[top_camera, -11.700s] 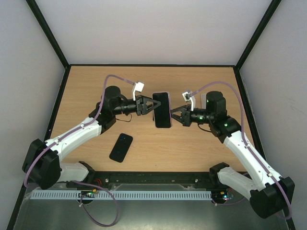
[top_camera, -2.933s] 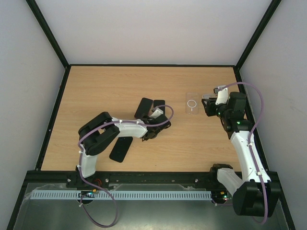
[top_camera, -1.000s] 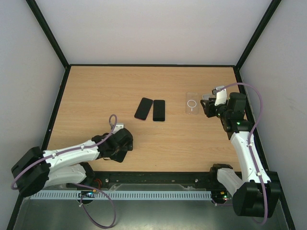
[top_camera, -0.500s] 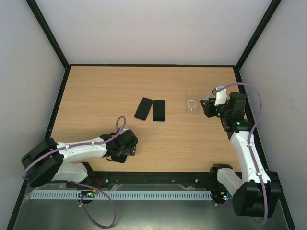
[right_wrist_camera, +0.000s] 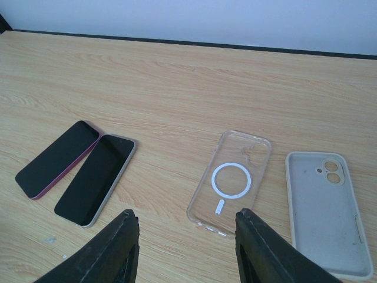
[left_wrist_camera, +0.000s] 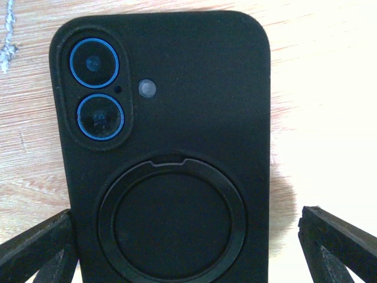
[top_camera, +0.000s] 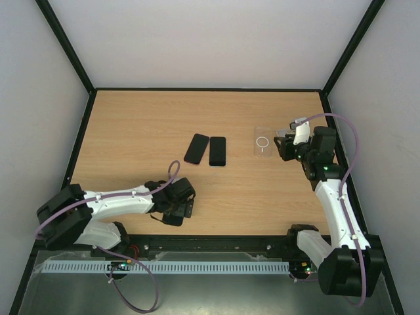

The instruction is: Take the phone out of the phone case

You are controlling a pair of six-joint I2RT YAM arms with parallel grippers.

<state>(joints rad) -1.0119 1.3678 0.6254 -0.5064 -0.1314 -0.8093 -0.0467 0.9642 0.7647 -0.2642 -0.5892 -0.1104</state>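
Jaws wide, the left gripper [left_wrist_camera: 186, 239] is straddling the black-cased phone [left_wrist_camera: 165, 147] by the front edge of the table [top_camera: 131, 131], bare wood either side; the right gripper [right_wrist_camera: 187, 249] is hovering half-open and empty.

You can read no text, brand or number in any view. The only sign is a white ring with a short bar on the clear case [right_wrist_camera: 230, 180].

Three phones [top_camera: 217, 151], three cases [right_wrist_camera: 231, 181]
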